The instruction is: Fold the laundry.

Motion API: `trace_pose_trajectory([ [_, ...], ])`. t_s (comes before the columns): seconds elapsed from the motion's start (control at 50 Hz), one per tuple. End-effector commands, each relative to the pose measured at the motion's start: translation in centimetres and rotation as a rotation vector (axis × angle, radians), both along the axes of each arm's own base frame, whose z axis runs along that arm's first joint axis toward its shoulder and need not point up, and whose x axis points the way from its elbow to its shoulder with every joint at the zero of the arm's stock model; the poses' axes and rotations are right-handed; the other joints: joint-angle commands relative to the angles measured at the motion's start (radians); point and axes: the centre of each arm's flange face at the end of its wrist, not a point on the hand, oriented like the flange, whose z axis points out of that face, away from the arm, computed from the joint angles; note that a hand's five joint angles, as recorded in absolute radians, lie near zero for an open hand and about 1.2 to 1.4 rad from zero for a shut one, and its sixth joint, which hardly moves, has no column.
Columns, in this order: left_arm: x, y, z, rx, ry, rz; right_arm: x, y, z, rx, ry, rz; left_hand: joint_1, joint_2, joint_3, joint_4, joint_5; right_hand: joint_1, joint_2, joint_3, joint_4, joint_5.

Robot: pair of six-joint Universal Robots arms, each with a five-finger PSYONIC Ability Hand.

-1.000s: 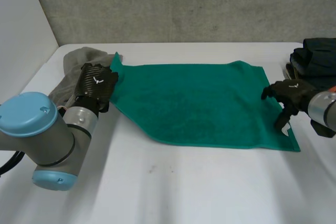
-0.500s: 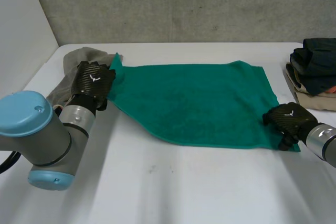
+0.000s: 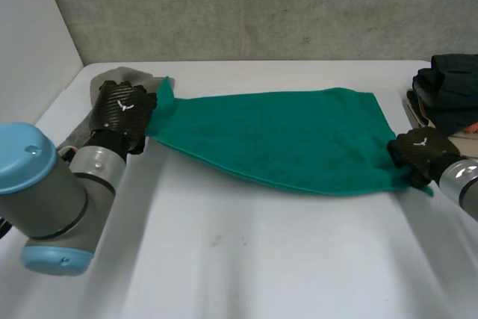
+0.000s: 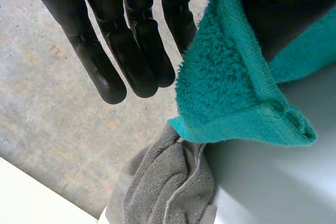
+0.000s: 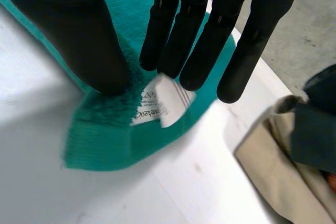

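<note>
Near edge now up off worktop. Green towel goes from lying mostly flat to sagging between my hands. Left hand pinches left corner, right hand clamped on labelled right corner. Looks ready for fold. Bare worktop in front. Folded stack just beside right hand, grey cloth by left.

A lab: bare concrete wall behind a white table.

Green towel held between left robot hand and right robot hand.
</note>
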Motion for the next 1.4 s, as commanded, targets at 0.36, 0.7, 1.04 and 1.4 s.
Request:
trace_pose_trajectory([
  [0.36, 4.1, 5.5, -0.7, 0.360, -0.142, 0.019, 0.2, 5.2, 3.2, 0.225, 0.098, 0.070, 0.231, 0.197, 0.200, 0.196, 0.250, 0.102, -0.147, -0.163, -0.167, 0.099],
  [0.7, 0.2, -0.7, 3.9, 0.131, 0.035, -0.017, 3.5, 7.3, 0.2, 0.261, -0.274, 0.038, 0.231, 0.197, 0.200, 0.196, 0.250, -0.710, -0.958, -0.974, -0.978, -0.712],
  [1.04, -2.0, -4.8, 5.7, 0.048, 0.099, 0.038, 12.5, 8.6, 0.7, 0.136, -0.546, -0.043, 0.231, 0.197, 0.200, 0.196, 0.250, -0.719, -0.967, -0.983, -0.987, -0.722],
  [1.4, -0.6, -5.8, 5.7, 0.049, 0.104, 0.082, 2.7, 1.6, -1.4, 0.103, -0.225, -0.223, 0.231, 0.197, 0.200, 0.196, 0.250, -0.258, -0.507, -0.522, -0.526, -0.261],
])
